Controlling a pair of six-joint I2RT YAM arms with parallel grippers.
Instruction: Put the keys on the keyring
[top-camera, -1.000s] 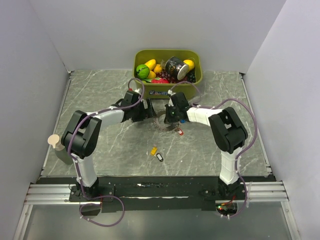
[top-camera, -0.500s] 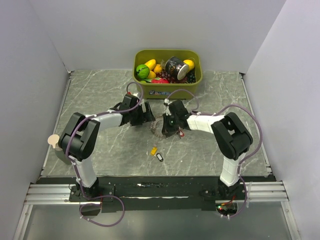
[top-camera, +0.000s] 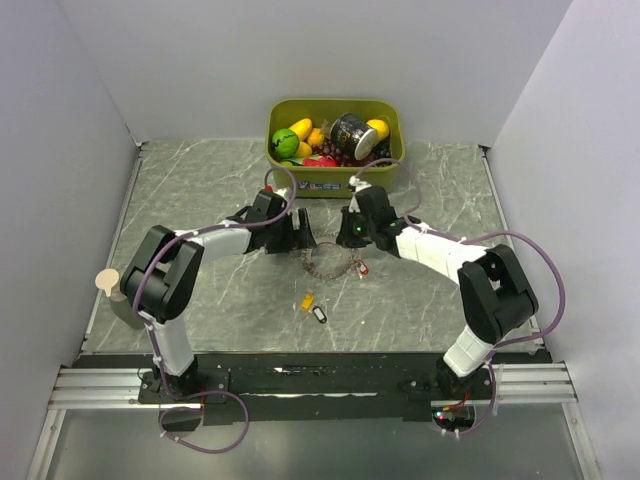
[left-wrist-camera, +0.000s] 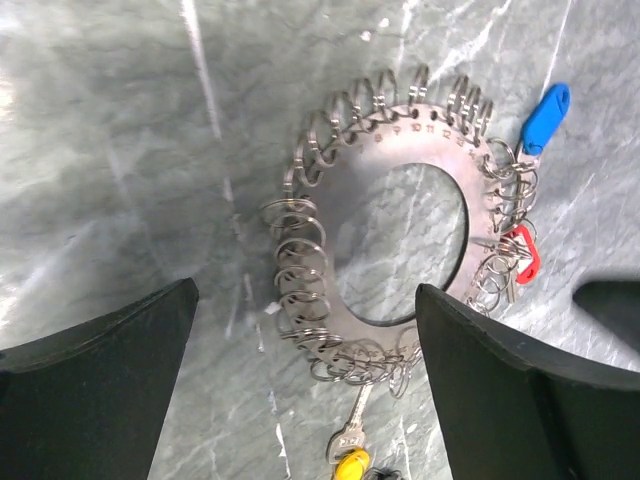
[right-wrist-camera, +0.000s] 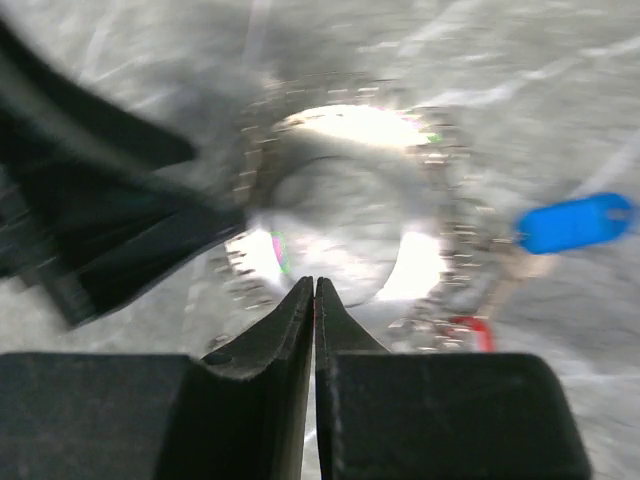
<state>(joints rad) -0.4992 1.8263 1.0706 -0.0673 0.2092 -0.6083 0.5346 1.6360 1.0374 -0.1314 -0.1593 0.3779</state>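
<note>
The keyring (top-camera: 332, 262) lies flat on the marble table, a grey metal disc with a hole and coiled rings round its rim (left-wrist-camera: 400, 145). A blue key (left-wrist-camera: 545, 118) and a red key (left-wrist-camera: 520, 255) hang at its right rim. A yellow key (left-wrist-camera: 350, 462) lies just below it; in the top view the yellow key (top-camera: 307, 299) and a black key (top-camera: 320, 315) lie loose nearer the front. My left gripper (left-wrist-camera: 307, 290) is open over the ring's left rim and holds nothing. My right gripper (right-wrist-camera: 314, 285) is shut and empty above the blurred ring (right-wrist-camera: 440, 250).
A green bin (top-camera: 335, 110) with toy fruit and a tin stands at the back, just behind both grippers. Grey walls close in the left, right and back. A beige knob (top-camera: 108, 283) sits at the left edge.
My right arm has swung outward and its gripper has lifted off the ring. The ring now shows more fully. My left gripper has shifted a little toward the front.
</note>
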